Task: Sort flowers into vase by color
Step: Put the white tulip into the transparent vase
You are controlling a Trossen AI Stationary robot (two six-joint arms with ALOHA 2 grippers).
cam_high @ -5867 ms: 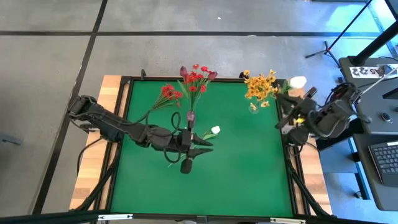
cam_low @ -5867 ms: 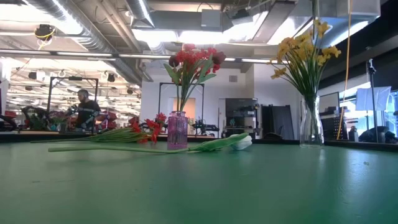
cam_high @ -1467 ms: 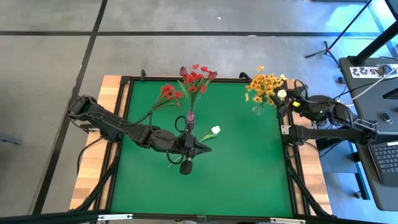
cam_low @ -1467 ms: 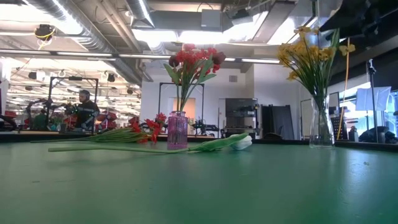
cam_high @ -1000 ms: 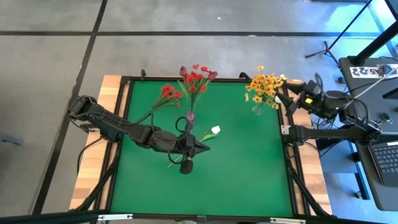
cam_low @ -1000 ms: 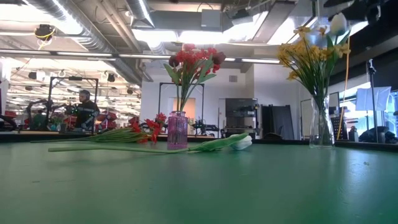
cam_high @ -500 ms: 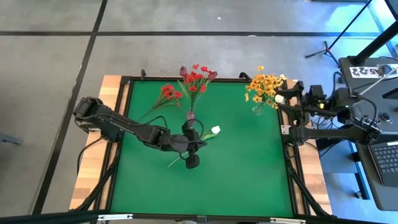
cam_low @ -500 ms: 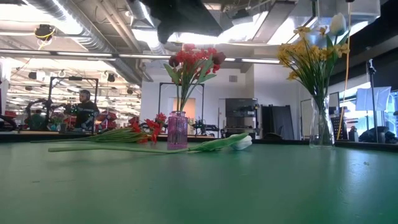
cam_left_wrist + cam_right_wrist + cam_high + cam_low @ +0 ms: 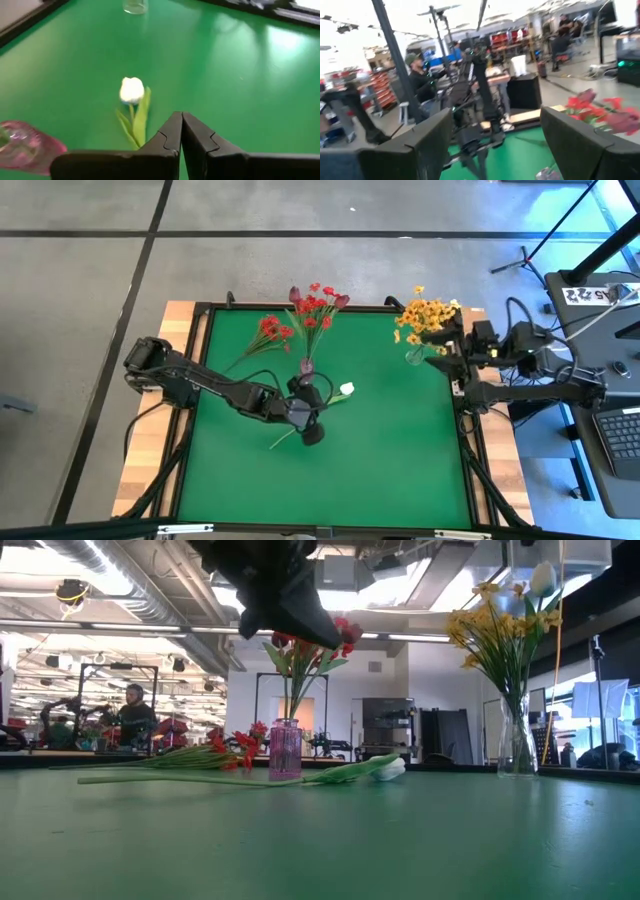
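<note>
White tulip [image 9: 346,389] lies flat on the green table [image 9: 380,460] in a workshop, bud toward the clear vase [image 9: 411,355], stem toward the closed left gripper [image 9: 312,436] above it. Right gripper [image 9: 437,355] gapes wide, empty, beside the vase.

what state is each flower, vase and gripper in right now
left gripper: shut, empty, above the mat near the white bud.
right gripper: open, empty, beside the clear vase.
white bud: lying flat on the mat.
red spray: lying on the mat.
pink vase: upright, holding red flowers.
clear vase: upright, holding yellow flowers and a white bud.
</note>
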